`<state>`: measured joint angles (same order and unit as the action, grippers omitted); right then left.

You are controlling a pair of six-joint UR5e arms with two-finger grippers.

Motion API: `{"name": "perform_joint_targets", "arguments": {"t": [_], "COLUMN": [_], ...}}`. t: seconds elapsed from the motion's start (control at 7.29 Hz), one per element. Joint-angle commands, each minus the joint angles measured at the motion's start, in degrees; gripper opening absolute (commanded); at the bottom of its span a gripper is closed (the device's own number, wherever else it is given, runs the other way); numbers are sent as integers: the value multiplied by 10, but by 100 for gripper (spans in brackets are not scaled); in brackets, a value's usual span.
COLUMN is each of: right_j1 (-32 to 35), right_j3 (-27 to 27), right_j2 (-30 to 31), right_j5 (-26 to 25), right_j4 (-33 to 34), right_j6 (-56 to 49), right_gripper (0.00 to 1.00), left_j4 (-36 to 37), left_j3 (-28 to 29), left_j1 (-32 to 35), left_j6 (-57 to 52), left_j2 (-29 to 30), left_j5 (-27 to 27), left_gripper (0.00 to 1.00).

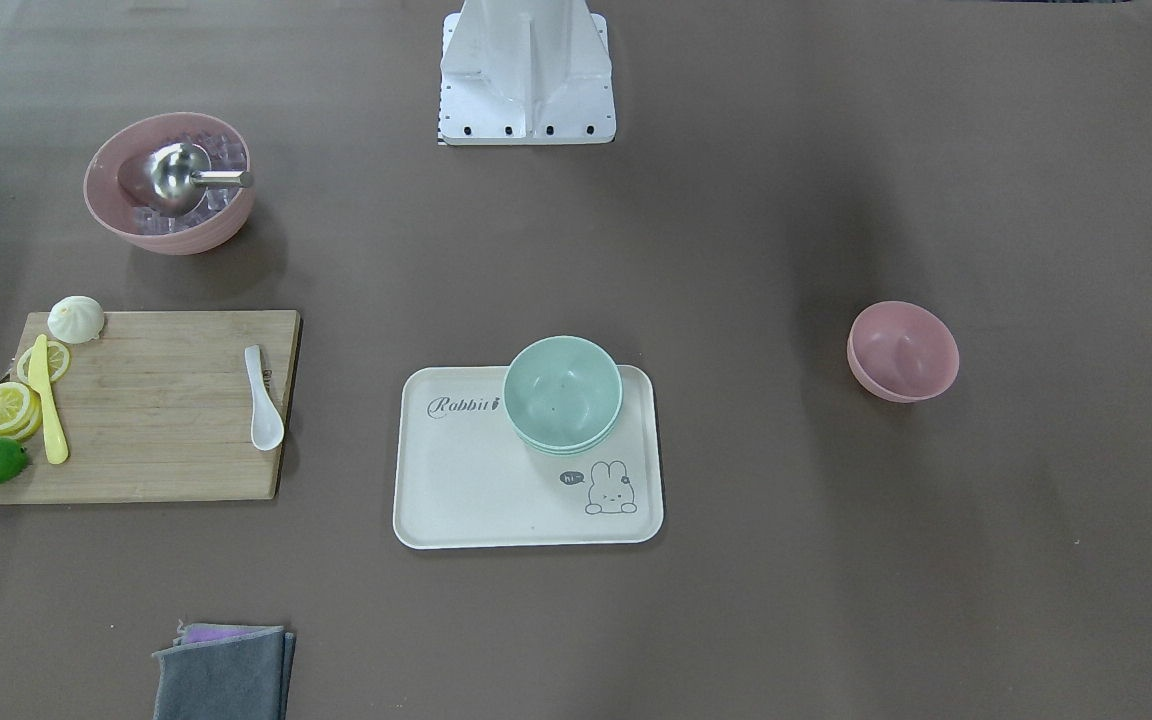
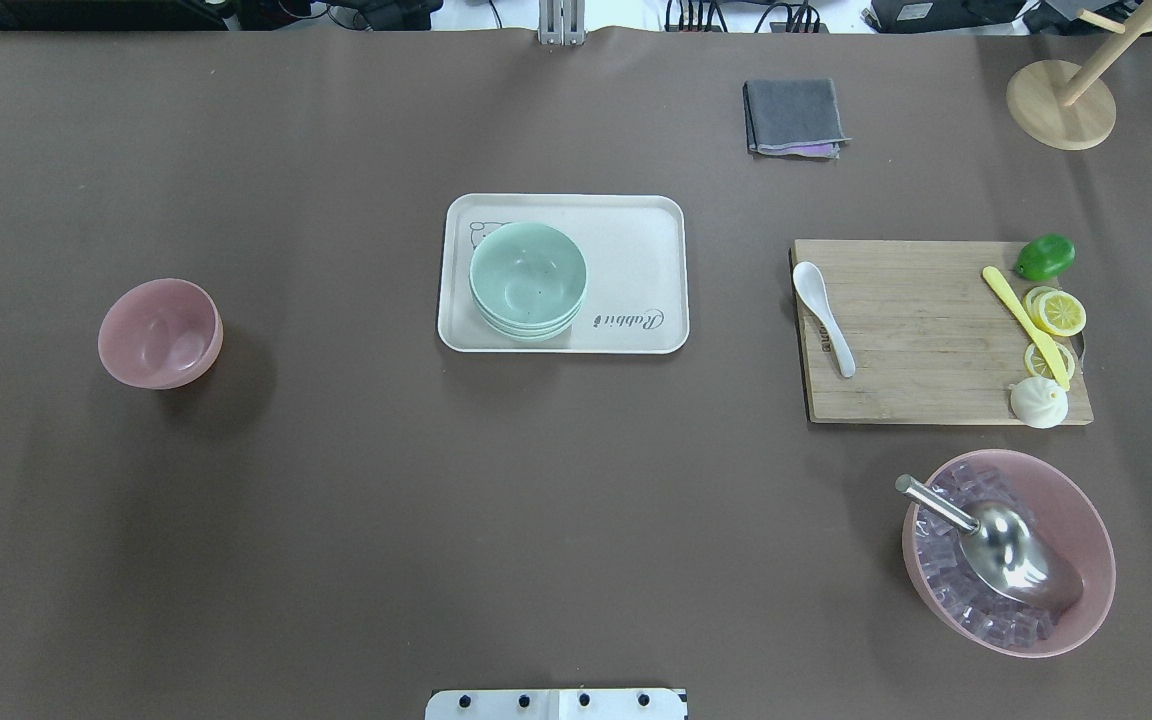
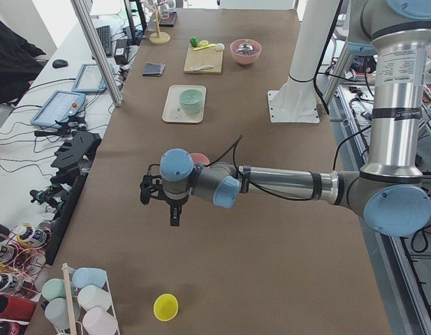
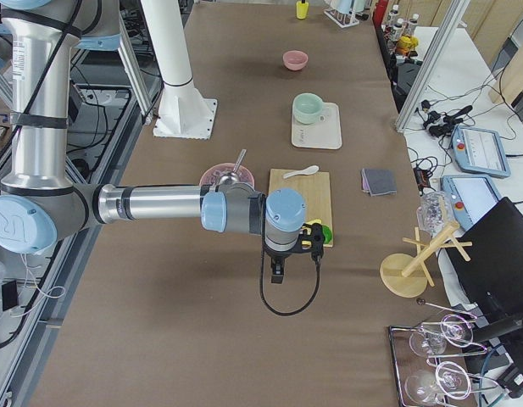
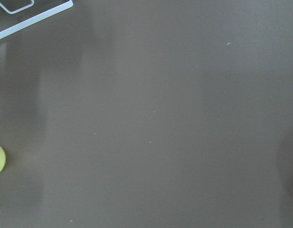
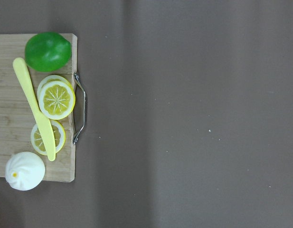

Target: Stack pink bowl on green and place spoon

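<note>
The small pink bowl (image 2: 160, 333) stands alone on the brown table at the robot's left (image 1: 902, 351). The mint-green bowls (image 2: 527, 279) are nested on a cream tray (image 2: 636, 240) at mid-table (image 1: 563, 393). The white spoon (image 2: 823, 315) lies on the wooden cutting board (image 2: 926, 340) at the right (image 1: 261, 397). My left gripper (image 3: 174, 218) hangs above the table beyond the pink bowl (image 3: 199, 159), towards the table's left end. My right gripper (image 4: 276, 273) hangs off the board's outer end. Both show only in the side views; I cannot tell whether they are open or shut.
The board also holds a lime (image 6: 48, 51), lemon slices, a yellow knife (image 6: 34, 111) and a white bun. A larger pink bowl (image 2: 1086, 520) with a metal scoop and clear cubes stands near the robot's right. A grey cloth (image 2: 794, 117) and a wooden stand (image 2: 1061, 105) sit at the far edge.
</note>
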<state>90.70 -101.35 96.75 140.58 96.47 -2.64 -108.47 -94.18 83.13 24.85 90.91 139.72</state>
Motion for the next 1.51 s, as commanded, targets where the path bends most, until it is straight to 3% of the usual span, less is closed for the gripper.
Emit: {"name": "perform_joint_targets", "arguments": {"t": [0.0, 0.27, 0.41, 0.55, 0.82, 0.96, 1.24, 1.37], "right_j1": [0, 0, 0, -1, -2, -2, -5, -5], "right_j3": [1, 1, 1, 1, 1, 1, 2, 1], "right_j2": [-1, -2, -2, -2, -2, -2, -2, -2], "right_j5": [9, 9, 9, 9, 10, 11, 11, 11], "right_j4": [-1, -1, -1, -1, -1, -1, -1, -1], "right_j6": [0, 0, 0, 0, 1, 1, 2, 1], "right_gripper": [100, 100, 100, 100, 100, 100, 100, 100], "left_j4": [-107, -140, -154, -170, -172, -173, -172, -172], "left_j3": [-10, 11, 4, 10, 23, 34, 42, 40], "left_j1": [-92, -143, -202, -227, -276, -276, -285, -286], "left_j6": [90, 201, 236, 243, 245, 244, 245, 243], "left_j2": [27, 50, 52, 48, 47, 48, 47, 47], "left_j5": [-40, -52, -59, -63, -129, -128, -129, -125], "left_gripper": [96, 97, 98, 97, 97, 97, 86, 61]}}
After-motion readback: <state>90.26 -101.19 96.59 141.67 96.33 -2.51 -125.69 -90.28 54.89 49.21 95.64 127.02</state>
